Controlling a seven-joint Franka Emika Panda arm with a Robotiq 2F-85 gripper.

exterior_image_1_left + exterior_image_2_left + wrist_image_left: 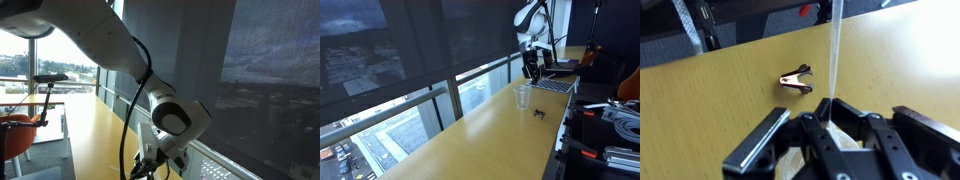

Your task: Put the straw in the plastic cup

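Observation:
My gripper [826, 103] is shut on a thin translucent white straw [835, 45], which rises upright from the fingertips in the wrist view. The small whitish plastic cup [788, 163] lies directly under the gripper, mostly hidden by the finger links. In an exterior view the gripper [530, 68] hangs just above the cup [523, 97], which stands on the long yellow wooden counter [470, 140]. The straw shows as a thin pale line there. The arm and gripper [160, 160] also show close up in an exterior view.
A small black and silver staple remover [795, 78] lies on the counter beside the cup; it also shows in an exterior view [540, 112]. An open laptop [555, 84] sits just beyond the cup. A window wall with dark blinds [410, 50] borders the counter.

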